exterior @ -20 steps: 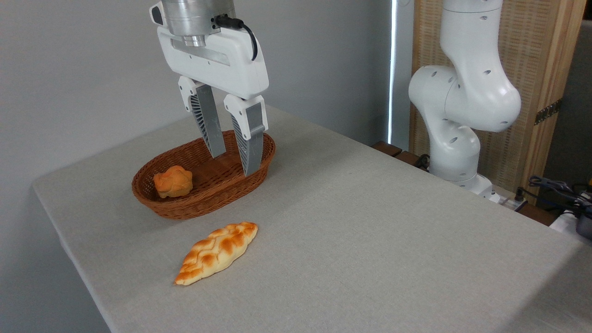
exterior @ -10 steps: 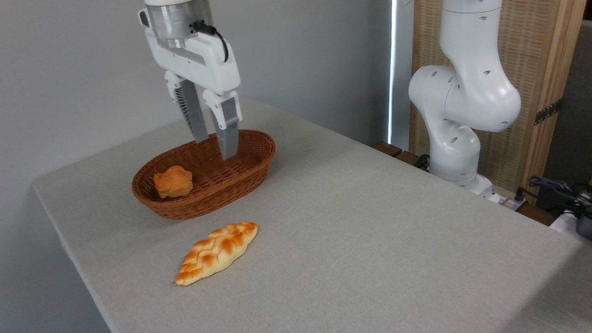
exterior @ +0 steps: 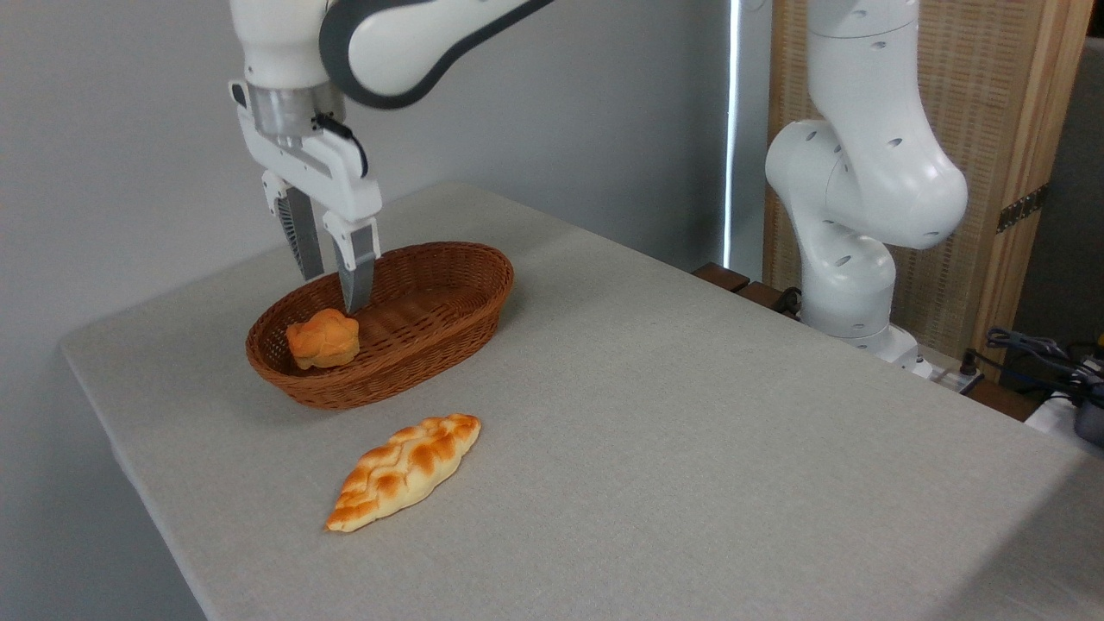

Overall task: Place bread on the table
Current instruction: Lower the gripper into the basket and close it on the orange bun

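Hidden or cut off in your fixed-camera view

You lose the arm (exterior: 862,181) at the top edge, so its upper links go unseen, and the worktop (exterior: 690,448) runs off the bottom and right edges. The near wall of the basket (exterior: 405,366) hides the underside of the bread (exterior: 323,338). The far finger of the hand (exterior: 332,293) has its tip in view near the basket's far rim. You see only part of the dark cables and gear (exterior: 1048,358) at the right edge.
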Controlling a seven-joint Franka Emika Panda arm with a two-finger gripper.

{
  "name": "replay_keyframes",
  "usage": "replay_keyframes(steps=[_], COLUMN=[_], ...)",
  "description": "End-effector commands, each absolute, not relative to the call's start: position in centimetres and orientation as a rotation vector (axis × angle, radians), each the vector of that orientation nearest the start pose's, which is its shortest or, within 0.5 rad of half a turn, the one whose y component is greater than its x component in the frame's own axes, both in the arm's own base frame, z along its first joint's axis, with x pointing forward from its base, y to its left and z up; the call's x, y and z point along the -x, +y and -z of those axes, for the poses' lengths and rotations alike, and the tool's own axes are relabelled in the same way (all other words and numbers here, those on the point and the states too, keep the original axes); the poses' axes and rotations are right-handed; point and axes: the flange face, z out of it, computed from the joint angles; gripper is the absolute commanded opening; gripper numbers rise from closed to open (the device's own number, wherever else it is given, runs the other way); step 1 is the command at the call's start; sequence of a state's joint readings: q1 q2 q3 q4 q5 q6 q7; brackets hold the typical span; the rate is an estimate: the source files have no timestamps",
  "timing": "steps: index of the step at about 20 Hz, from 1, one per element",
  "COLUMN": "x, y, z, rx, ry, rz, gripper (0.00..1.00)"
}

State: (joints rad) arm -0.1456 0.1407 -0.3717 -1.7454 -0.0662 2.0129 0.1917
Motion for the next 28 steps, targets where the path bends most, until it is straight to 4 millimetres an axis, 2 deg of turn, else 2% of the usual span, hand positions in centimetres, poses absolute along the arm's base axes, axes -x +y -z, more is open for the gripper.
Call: replay_keyframes(steps=[1, 3, 6, 11, 12, 16, 17, 19, 28], x=[-54.6, -55.1, -55.0, -54.9, -55.0, -55.0, -55.1, -55.1, -55.3], y=[-31.3, -31.5, -33.0, -34.2, -34.2, -34.1, -34.0, -34.0, -33.6], z=[-48.7, -47.2, -44.1, -41.7, -41.5, -41.5, -41.5, -41.5, -42.0], rx=[3.092, 3.06, 2.989, 2.972, 2.971, 2.969, 2.971, 2.971, 2.976], ry=[1.101, 1.123, 1.19, 1.222, 1.223, 1.227, 1.225, 1.225, 1.208], rz=[0.246, 0.237, 0.177, 0.145, 0.14, 0.14, 0.14, 0.138, 0.152], gripper=[1.0, 1.0, 1.0, 1.0, 0.99, 0.61, 0.58, 0.54, 0.54])
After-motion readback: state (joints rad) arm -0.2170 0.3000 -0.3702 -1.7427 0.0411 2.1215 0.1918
